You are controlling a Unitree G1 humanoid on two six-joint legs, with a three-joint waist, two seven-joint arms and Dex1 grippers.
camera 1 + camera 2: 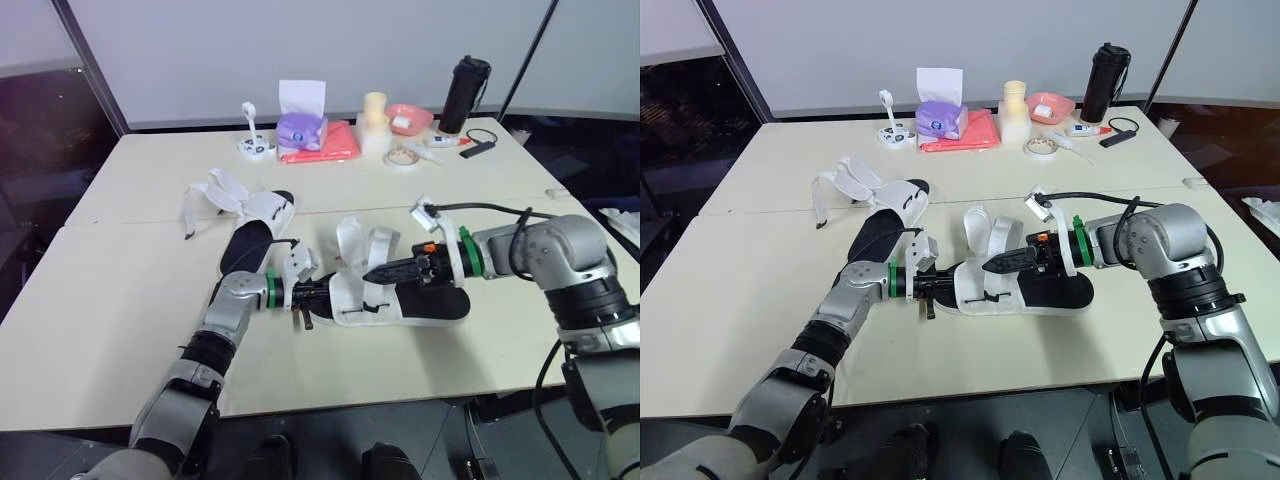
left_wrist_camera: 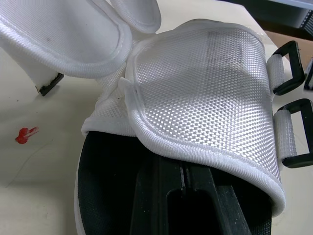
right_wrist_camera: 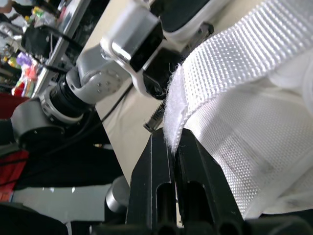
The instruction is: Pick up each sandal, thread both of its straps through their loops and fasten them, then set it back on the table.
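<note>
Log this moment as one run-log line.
left gripper: at end of near sandal | right gripper: fingers shut on strap | far sandal: on table, straps unfastened

I have two sandals, both white mesh over black footbeds. The near sandal lies flat on the worktop at frame centre, its length running left to right. Its straps are unfastened and stand upright, and the fuzzy edge of one is pinched in the jaws of the right gripper. The far sandal lies up and left of it, its loose straps splayed toward the left.
</note>
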